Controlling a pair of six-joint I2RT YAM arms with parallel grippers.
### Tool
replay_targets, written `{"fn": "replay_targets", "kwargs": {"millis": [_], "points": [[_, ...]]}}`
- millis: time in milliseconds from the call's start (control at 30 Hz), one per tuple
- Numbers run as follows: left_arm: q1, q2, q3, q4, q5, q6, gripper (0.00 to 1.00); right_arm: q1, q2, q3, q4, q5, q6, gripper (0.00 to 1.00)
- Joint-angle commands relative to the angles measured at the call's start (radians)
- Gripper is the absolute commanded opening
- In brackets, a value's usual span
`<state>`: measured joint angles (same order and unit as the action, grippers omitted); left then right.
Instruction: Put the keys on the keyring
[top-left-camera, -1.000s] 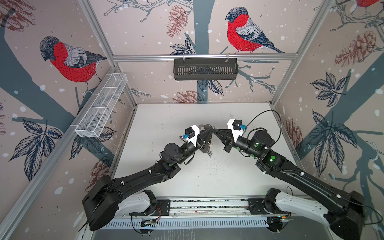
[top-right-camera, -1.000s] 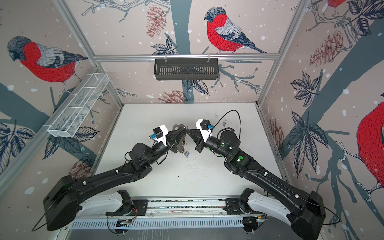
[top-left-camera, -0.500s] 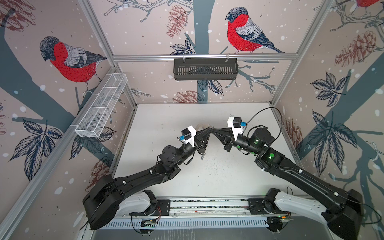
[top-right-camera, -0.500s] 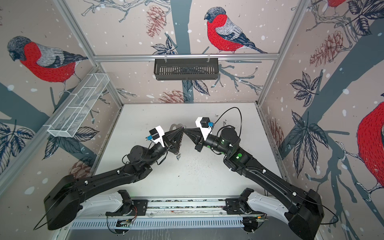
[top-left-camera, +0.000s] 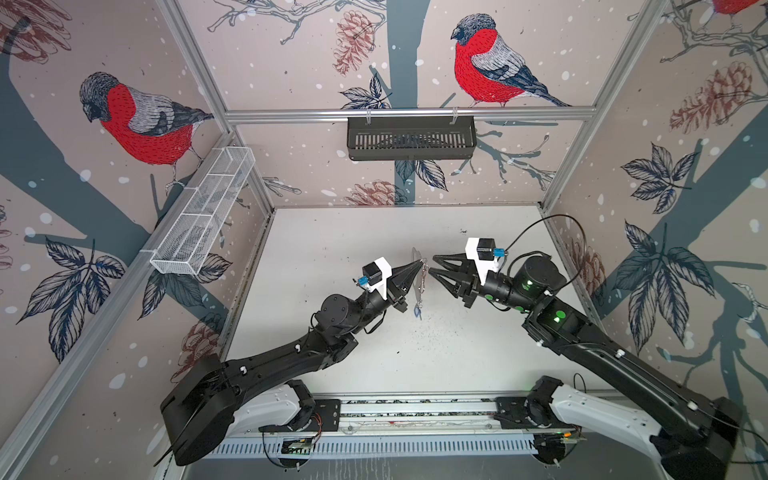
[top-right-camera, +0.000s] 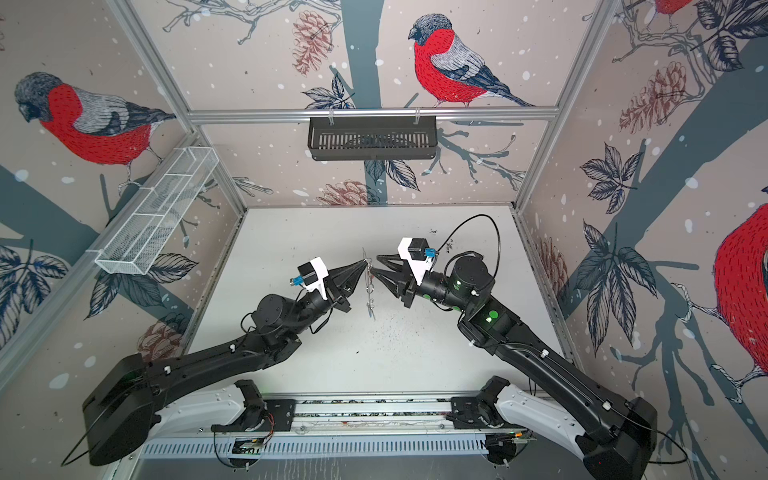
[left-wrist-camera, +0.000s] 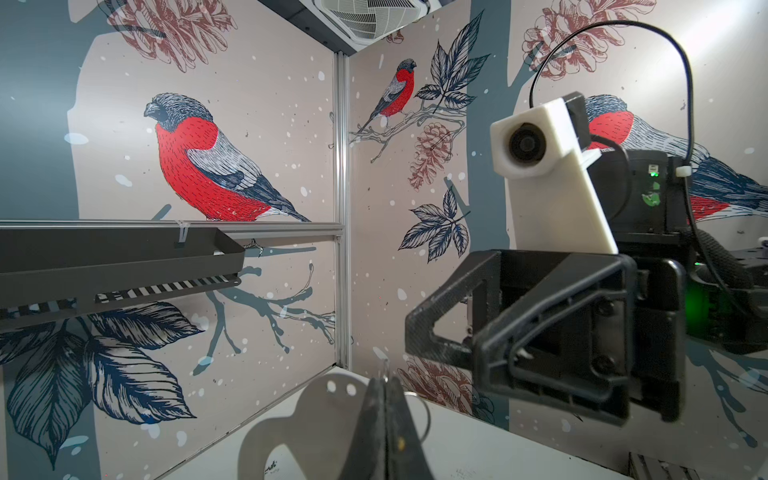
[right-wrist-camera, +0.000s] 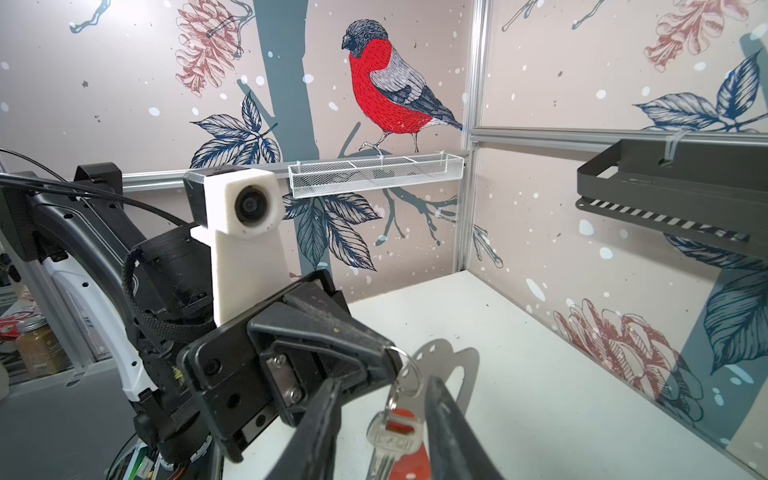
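My left gripper (top-left-camera: 420, 265) (left-wrist-camera: 384, 384) is shut on the keyring at its edge and holds it up above the table. The keyring's grey plate (left-wrist-camera: 320, 411) (right-wrist-camera: 457, 361) looks edge-on in both top views. From a metal ring (right-wrist-camera: 405, 374) at the left fingertips hang a silver key (right-wrist-camera: 392, 440) and a red-orange tag (right-wrist-camera: 411, 461). My right gripper (top-left-camera: 432, 265) (right-wrist-camera: 382, 379) is open, its fingers on either side of that key, apart from it. A small silver-blue piece (top-left-camera: 417, 311) dangles below the plate, too small to identify.
A black slotted basket (top-left-camera: 411, 137) hangs on the back wall. A white wire tray (top-left-camera: 203, 216) is fixed to the left wall. The white table (top-left-camera: 353, 232) carries dark specks near its middle. A black cable (top-left-camera: 557, 220) loops above the right wrist.
The right gripper has opened and let go of the hanging ring and key, drawing back a little to the right. The left gripper stays shut on the keyring and has shifted slightly.
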<state>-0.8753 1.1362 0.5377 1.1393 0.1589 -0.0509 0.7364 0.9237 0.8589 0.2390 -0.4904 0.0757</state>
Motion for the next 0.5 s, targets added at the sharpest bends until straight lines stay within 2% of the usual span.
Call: {"fn": "replay_targets", "kwargs": {"millis": [0,233,467], "points": [[0.011,-0.012,-0.001,0.043,0.079,0.01,0.0,-0.009,-0.013,0.024,-0.031,0.015,-0.043,0.36],[0.07,-0.023,0.0,0.062,0.277,-0.057,0.0,-0.03,-0.011,0.039,-0.101,-0.02,-0.125,0.26],[0.102,-0.023,-0.015,0.123,0.341,-0.113,0.0,-0.035,0.006,0.035,-0.134,-0.075,-0.148,0.25]]}}
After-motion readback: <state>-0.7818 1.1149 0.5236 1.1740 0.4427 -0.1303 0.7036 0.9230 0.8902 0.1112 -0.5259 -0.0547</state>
